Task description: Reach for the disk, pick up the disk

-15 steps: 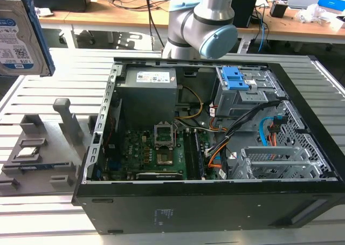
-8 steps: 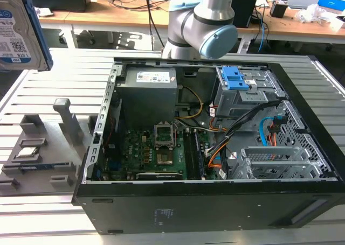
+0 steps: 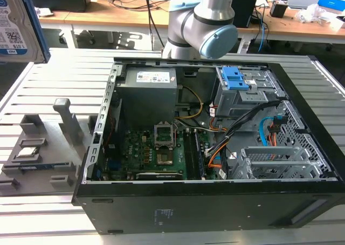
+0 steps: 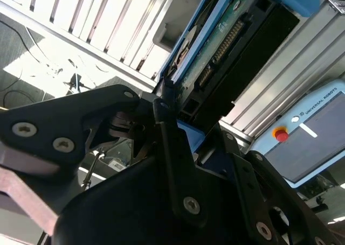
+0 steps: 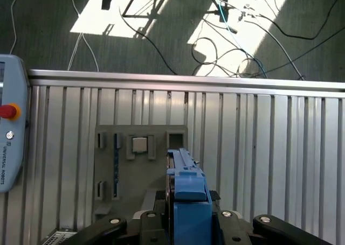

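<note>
blue-bracketed disk [image 5: 186, 172] seemingly clamped in gripper [image 5: 187, 197]

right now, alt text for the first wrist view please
The gripper holds the disk, seen edge-on with its blue bracket toward the camera, over a slatted metal table. On the table lies a grey fixture tray with a small silver chip; past the table's edge, cables cross the floor.

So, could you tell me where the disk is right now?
The disk is at the exterior view's top left, held in the gripper above the grey fixture beside the computer case.
</note>
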Action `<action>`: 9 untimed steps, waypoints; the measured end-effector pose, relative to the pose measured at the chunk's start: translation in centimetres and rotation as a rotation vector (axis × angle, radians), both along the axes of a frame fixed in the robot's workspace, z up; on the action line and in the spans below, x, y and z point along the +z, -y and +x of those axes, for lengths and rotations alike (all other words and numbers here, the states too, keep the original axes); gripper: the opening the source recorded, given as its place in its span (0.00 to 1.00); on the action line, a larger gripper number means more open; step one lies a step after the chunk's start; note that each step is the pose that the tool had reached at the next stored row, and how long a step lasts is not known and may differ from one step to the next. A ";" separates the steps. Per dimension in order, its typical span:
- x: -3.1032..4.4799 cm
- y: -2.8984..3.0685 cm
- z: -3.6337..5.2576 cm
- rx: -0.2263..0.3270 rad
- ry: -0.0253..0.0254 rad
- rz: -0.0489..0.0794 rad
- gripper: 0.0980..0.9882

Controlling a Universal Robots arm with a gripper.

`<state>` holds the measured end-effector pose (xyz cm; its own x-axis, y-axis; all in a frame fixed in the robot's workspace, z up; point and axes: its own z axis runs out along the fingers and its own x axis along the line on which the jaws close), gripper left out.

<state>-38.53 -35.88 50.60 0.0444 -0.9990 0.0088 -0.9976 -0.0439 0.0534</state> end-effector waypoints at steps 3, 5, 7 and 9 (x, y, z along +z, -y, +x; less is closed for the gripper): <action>0.59 0.00 0.04 0.000 -0.0007 0.000 0.30; 0.99 0.00 0.06 0.000 -0.0012 0.000 0.30; 1.54 0.00 0.10 0.000 -0.0020 0.000 0.30; 1.91 0.00 0.13 0.000 -0.0024 0.000 0.30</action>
